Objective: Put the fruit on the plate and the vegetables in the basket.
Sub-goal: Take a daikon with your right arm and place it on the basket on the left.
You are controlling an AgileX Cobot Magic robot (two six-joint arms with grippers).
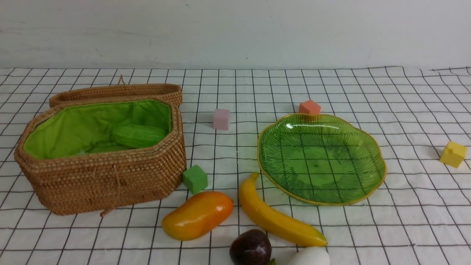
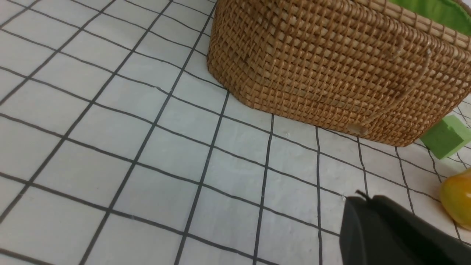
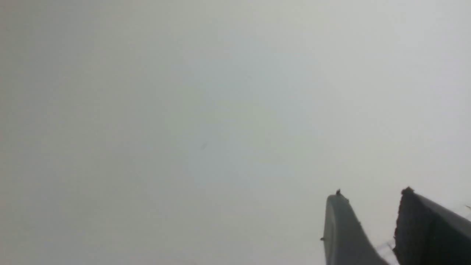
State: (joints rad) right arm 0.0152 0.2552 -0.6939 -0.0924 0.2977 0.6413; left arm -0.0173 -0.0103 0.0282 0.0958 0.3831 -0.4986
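— Where is the left gripper [image 2: 362,200] hovering?
— Clenched shut on nothing, it is hanging over the checked-cloth tabletop [image 2: 147,147], near the robot-facing wall of the brown woven wicker basket [image 2: 331,66]. The glossy orange-yellow toy mango [image 2: 456,195] is lying near it.
— And the other pieces?
— The long yellow banana [image 1: 276,217] and the dark purple-brown ball [image 1: 251,247] are lying on the cloth on the near side of the ribbed green glass plate [image 1: 320,158]. The pale green ridged gourd [image 1: 138,135] is resting inside the basket.
— The right gripper [image 3: 372,192]?
— Its jaws are standing apart, gripping nothing, and facing a blank pale surface.
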